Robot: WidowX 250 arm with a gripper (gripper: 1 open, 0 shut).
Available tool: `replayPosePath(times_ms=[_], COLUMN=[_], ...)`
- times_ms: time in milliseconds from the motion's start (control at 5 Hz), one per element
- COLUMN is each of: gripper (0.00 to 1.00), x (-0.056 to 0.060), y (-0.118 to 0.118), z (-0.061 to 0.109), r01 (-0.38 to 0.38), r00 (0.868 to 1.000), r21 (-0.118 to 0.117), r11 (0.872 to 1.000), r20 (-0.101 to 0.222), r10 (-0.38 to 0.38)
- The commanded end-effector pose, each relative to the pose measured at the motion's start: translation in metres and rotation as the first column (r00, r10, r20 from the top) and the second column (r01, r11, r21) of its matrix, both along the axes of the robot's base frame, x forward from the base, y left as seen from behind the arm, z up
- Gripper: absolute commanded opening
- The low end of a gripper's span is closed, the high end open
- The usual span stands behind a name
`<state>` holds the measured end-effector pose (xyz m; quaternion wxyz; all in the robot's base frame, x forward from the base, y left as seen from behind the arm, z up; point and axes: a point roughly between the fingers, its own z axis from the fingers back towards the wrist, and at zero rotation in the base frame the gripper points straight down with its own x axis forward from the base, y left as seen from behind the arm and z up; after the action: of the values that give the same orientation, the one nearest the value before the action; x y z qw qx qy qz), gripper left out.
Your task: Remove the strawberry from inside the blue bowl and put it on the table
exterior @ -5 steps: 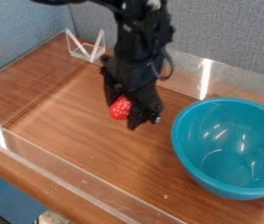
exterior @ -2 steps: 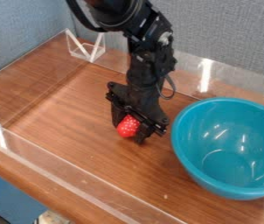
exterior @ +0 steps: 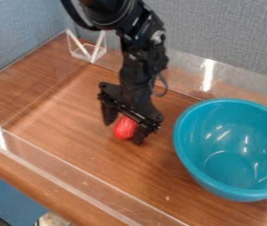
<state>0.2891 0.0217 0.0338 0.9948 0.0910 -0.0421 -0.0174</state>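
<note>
Camera view shows your hand (exterior: 127, 123) closed around the strawberry (exterior: 125, 128), which sits on the desk (exterior: 53, 88) left of the blue bowl (exterior: 231, 146) (now empty), so let go, then lift straight up without nudging it.

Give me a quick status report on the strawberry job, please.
End effector closed, low at the table. Strawberry out of the bowl, between the fingers, at the tabletop. Nothing in the way.

Small red strawberry (exterior: 125, 129) lies on the wooden table (exterior: 53, 97), beside the empty blue bowl (exterior: 232, 148).
</note>
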Motion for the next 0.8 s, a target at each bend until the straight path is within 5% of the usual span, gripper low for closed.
replayPosePath(times_ms=[0,200,600], gripper=[1.00,0.00,0.00], x=[0.003,-0.003,-0.014], y=[0.009,0.014,-0.003], z=[0.015,0.013,0.035], r01=[-0.034,-0.062,0.073], r00=[0.998,0.996,0.994], r21=[0.001,-0.005,-0.024], r11=[0.999,0.998,0.997], r20=[0.056,0.058,0.079], r10=[0.034,0.062,-0.071])
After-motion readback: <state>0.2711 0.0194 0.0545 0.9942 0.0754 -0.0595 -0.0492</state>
